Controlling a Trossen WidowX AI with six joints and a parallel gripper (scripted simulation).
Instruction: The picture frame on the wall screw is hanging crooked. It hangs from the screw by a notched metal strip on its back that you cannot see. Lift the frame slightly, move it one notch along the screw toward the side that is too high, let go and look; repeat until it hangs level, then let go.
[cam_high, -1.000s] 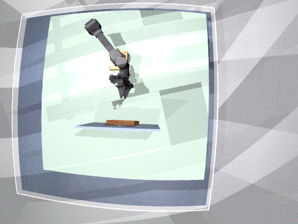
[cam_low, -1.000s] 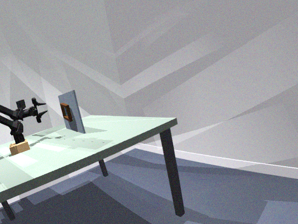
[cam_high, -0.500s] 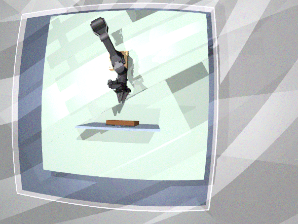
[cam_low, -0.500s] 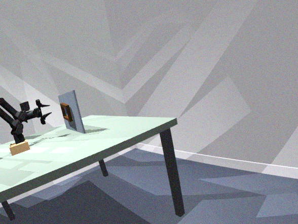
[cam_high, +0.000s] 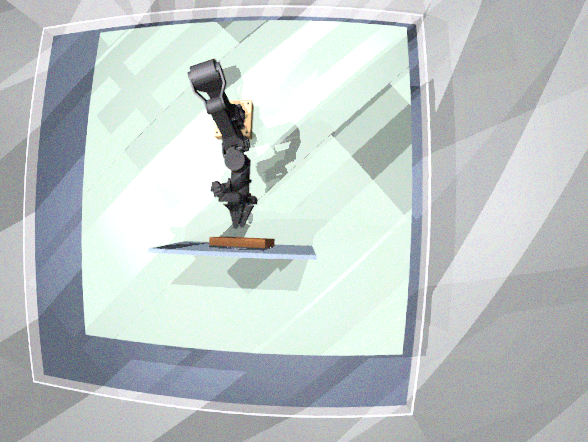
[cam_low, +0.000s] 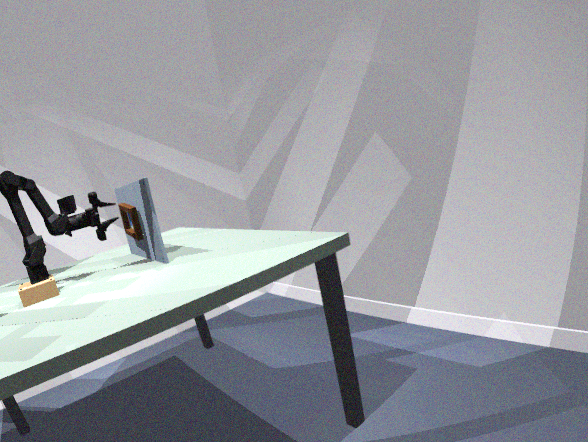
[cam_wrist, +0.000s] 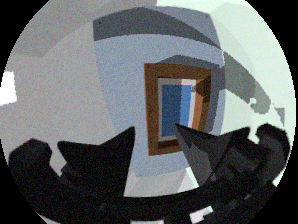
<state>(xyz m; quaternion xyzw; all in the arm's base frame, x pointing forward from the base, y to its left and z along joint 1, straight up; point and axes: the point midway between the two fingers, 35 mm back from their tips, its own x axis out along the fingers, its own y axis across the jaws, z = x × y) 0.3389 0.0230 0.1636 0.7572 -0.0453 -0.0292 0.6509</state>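
The screw and the notched strip behind the picture frame (cam_low: 131, 221) are hidden. From above, only the top edge of the frame shows, a brown bar at about 6 o'clock from the arm's tan base block (cam_high: 247, 111). In the wrist view the frame's lower right corner is covered by one dark fingertip (cam_wrist: 193, 149), and whether the frame hangs level is hard to judge from any view.

There is one arm, one end effector (cam_low: 111, 212), one frame, and one upright grey wall panel (cam_low: 150, 210) standing on the pale green surface (cam_low: 240, 250). The frame hangs on the panel's face toward the arm.

The end effector is spread and pinches nothing; its tips sit just short of the frame, not touching it.
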